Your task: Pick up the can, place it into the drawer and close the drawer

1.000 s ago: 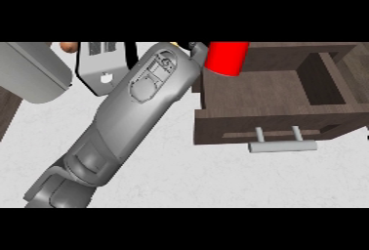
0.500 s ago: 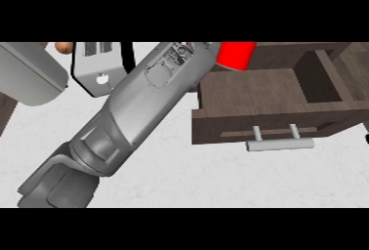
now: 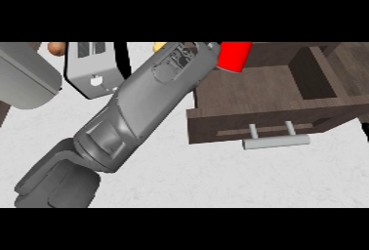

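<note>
**Can at the drawer's rim — hand out of sight**

My left forearm (image 3: 137, 107) runs up from the lower left to the top of the view, and my left hand lies past that edge. I cannot tell whether it is closed round anything or spread. The red can (image 3: 235, 56) shows just to the right of my wrist, cut off by the same edge. It sits over the rear left corner of the open drawer (image 3: 267, 93), though I cannot tell whether it is above the cavity or above the wall.

The risk, as I judge it, is a release too near that left wall. The can could catch the rim and tip onto the counter (image 3: 216, 176) instead of dropping inside. I also cannot check my hold, so a slip could go unnoticed.

Room is better to the right of my wrist, where the drawer's floor is bare and wide. On the other side a grey toaster-like appliance (image 3: 90, 66) stands near my forearm — a swing back that way could knock it. The drawer's handle (image 3: 277, 141) juts toward me, with open counter before it for the closing push.
</note>
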Tool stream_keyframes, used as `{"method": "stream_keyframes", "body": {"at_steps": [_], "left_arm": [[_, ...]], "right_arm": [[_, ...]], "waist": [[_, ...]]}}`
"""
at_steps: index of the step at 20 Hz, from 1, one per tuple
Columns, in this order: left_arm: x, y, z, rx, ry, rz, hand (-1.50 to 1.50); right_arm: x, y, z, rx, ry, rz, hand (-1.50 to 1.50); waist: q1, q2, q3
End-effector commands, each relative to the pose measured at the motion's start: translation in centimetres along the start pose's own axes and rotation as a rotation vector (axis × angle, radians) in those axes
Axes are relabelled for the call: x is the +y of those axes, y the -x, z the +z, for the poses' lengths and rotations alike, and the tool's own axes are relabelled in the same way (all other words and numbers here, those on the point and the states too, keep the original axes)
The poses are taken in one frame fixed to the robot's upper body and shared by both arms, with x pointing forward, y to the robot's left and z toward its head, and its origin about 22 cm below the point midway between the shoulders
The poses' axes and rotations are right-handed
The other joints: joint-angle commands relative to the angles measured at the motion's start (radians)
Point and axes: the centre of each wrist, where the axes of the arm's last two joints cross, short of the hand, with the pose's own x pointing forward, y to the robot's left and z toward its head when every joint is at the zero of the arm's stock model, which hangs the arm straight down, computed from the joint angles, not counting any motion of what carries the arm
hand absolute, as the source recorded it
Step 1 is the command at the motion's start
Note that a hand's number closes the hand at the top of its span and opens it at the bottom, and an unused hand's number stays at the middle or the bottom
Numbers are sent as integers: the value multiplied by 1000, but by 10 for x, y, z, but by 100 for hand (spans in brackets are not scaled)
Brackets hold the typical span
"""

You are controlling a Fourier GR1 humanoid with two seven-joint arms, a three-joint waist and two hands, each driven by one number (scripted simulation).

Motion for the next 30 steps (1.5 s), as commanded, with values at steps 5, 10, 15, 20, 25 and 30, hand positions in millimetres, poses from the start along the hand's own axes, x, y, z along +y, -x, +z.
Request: {"method": "stream_keyframes", "body": {"at_steps": [5,10,15,20,25,30], "left_arm": [[-5,21,4,0,-41,-58,150],[-1,25,-1,-2,-28,-92,150],[3,40,-1,-25,-59,-138,150],[6,63,4,1,-100,-127,-150],[5,55,1,-9,-147,-144,-150],[2,61,7,-8,-184,-118,-150]], "right_arm": [[0,-1,-5,-19,-18,0,-150],[-4,-1,-10,-25,1,28,-150],[11,-4,-12,-55,-4,-5,-150],[11,-4,-14,-37,-28,-2,-150],[10,-4,-13,-41,-47,3,-150],[15,-8,-15,-62,-45,19,-150]], "waist": [[-19,0,0],[-18,4,0],[-33,11,0],[-41,13,0],[-54,16,1],[-52,12,0]]}}
